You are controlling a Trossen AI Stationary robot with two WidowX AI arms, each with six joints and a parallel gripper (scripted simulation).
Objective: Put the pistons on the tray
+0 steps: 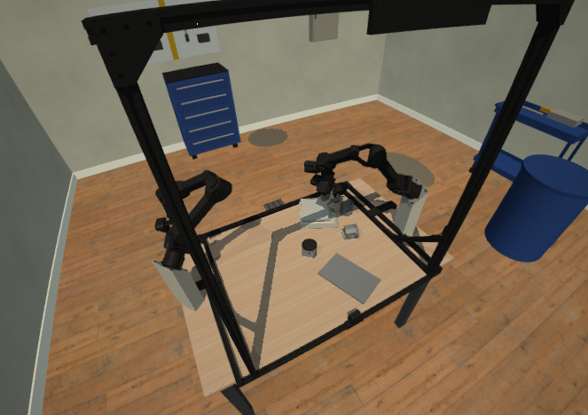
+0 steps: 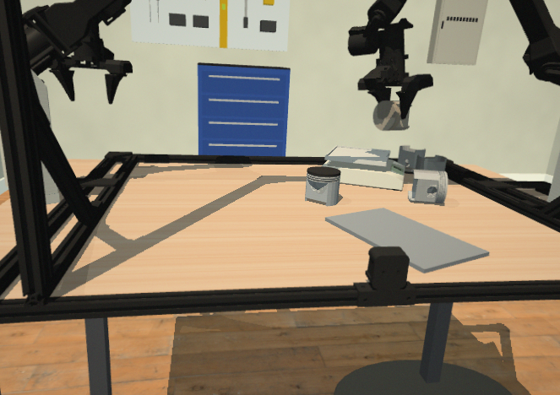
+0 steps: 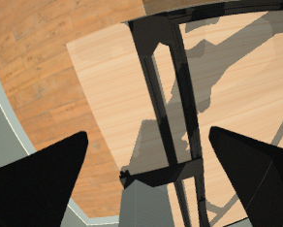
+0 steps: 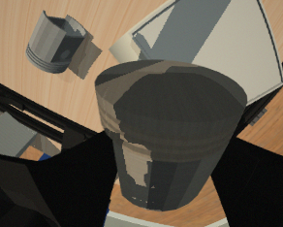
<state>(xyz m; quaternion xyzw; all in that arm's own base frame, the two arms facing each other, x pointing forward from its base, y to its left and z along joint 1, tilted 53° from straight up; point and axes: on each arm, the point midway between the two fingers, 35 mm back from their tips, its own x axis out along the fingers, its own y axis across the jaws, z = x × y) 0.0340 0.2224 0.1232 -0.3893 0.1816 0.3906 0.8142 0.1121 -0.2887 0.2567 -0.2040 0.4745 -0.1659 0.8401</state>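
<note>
Right gripper (image 1: 332,195) (image 2: 394,105) (image 4: 170,165) grips a piston (image 2: 389,115) (image 4: 174,116) in the air, tipped over; left gripper (image 2: 90,100) (image 3: 147,133) is wide, nothing in it. Tray (image 1: 348,277) (image 2: 406,238) lies flat, no piston on it. Step looks like clearing the scale plate: best bring the piston over free bench beside the scale (image 1: 316,210) (image 2: 368,174) (image 4: 223,39), lower slowly, let go fully, back off. Keep fingers off the plate.

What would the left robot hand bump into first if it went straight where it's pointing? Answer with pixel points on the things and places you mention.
Probably the black frame rails (image 1: 209,254) (image 2: 115,188) (image 3: 187,97) or the wooden table (image 1: 294,303) (image 2: 220,261) (image 3: 107,97) beside them. The left gripper (image 2: 92,101) (image 3: 149,135) points downward, but its depth makes it hard to tell which.
</note>
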